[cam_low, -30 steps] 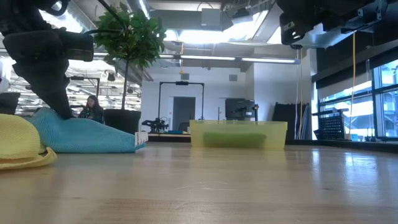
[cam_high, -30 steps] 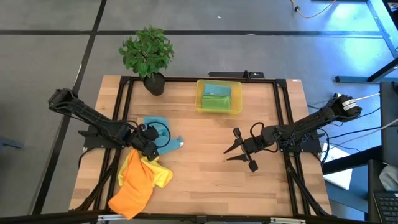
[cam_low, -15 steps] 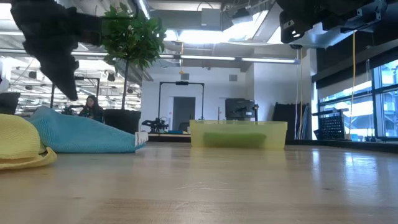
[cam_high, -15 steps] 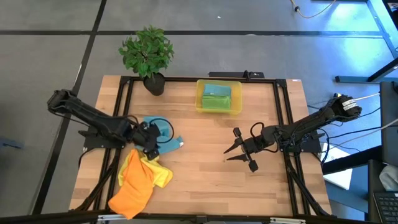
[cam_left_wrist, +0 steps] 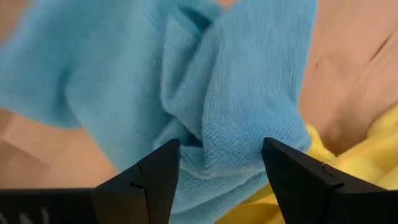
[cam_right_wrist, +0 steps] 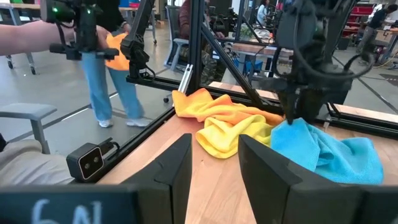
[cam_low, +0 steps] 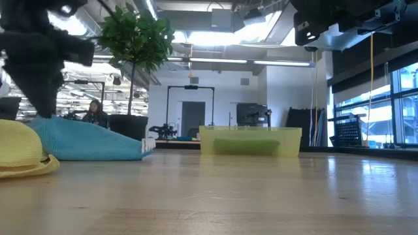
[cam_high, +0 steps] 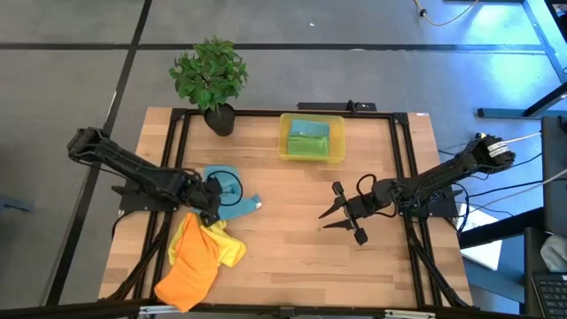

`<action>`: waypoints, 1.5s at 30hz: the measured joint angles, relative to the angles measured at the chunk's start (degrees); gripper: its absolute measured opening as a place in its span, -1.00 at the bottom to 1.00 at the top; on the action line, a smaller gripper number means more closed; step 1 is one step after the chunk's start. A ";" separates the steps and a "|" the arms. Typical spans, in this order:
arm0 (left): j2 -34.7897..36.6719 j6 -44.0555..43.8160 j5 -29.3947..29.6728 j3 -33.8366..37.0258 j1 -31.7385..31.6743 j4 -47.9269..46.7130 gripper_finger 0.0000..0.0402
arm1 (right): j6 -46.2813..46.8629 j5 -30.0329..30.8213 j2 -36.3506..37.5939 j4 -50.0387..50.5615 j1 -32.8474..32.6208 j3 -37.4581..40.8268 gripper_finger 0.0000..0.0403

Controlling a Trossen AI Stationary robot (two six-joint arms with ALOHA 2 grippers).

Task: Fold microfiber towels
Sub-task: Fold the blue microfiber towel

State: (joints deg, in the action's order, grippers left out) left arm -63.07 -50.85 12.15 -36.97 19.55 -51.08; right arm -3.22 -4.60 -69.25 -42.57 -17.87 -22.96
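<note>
The left gripper, jaws spread, hovers over the crumpled blue towel; soft and light, best pinched at a fold. The right gripper waits half-open, holding nothing.

Low view: left end effector is a motion-blurred dark mass, its top cut by the frame; fingertips not resolvable. Yellow towel clipped at the picture's left edge. Right arm shows only its underside, end effector out of frame. Bin contents from above: green and teal cloth, fold state too small to tell. Left wrist: teal towel overruns the frame.
</note>
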 joint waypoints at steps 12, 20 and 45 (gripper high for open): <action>0.00 0.24 -4.32 7.93 -0.03 13.71 0.03 | -0.07 0.00 0.00 -0.01 0.00 0.00 -0.34; 0.00 3.46 -3.68 7.95 -0.05 16.62 -0.53 | -0.20 0.00 0.00 -0.01 0.00 0.00 -0.34; 0.17 29.08 -2.58 -3.35 -5.58 42.16 -1.00 | -4.32 0.02 0.00 -3.16 0.00 -0.37 -0.34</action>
State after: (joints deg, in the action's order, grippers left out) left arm -62.89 -21.77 9.57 -40.31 13.98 -8.92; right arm -7.54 -4.58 -69.25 -45.73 -17.87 -23.33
